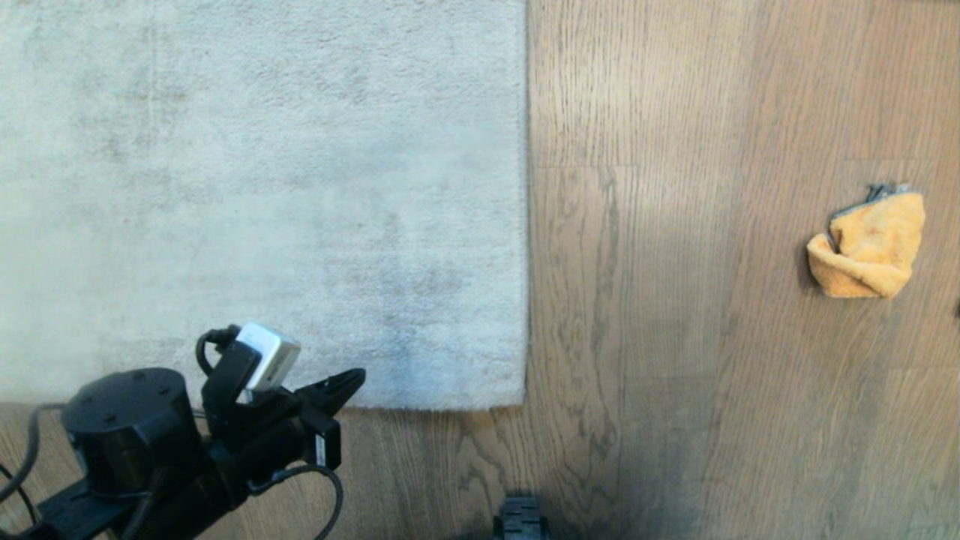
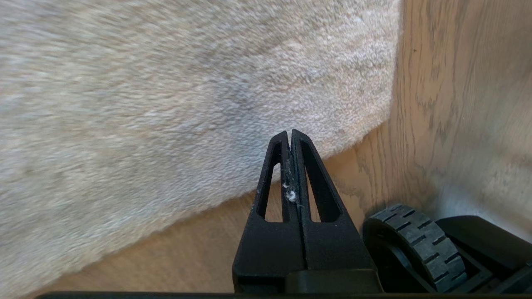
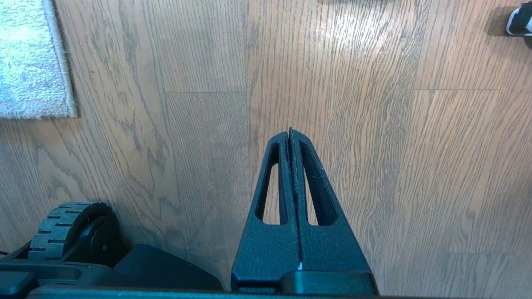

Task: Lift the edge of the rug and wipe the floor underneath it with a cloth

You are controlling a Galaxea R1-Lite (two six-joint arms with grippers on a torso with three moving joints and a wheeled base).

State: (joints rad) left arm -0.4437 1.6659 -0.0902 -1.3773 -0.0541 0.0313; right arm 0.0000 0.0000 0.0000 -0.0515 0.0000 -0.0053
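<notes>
The pale grey rug (image 1: 262, 187) lies flat on the brown wood floor (image 1: 675, 337), its right rug edge (image 1: 526, 225) running straight up the head view. The near border (image 2: 208, 199) and corner show in the left wrist view. My left gripper (image 1: 358, 377) hovers over the rug's near border, left of the corner, shut and holding nothing; a speck of white fluff clings between its fingers (image 2: 289, 133). The orange-yellow cloth (image 1: 868, 244) sits crumpled on the floor far to the right. My right gripper (image 3: 289, 132) is shut and empty above bare floor, and it does not show in the head view.
The robot's base wheel (image 2: 415, 245) stands on the floor close to the rug corner, and also shows (image 3: 68, 226) in the right wrist view. A dark shoe (image 3: 519, 20) shows at the far edge of that view.
</notes>
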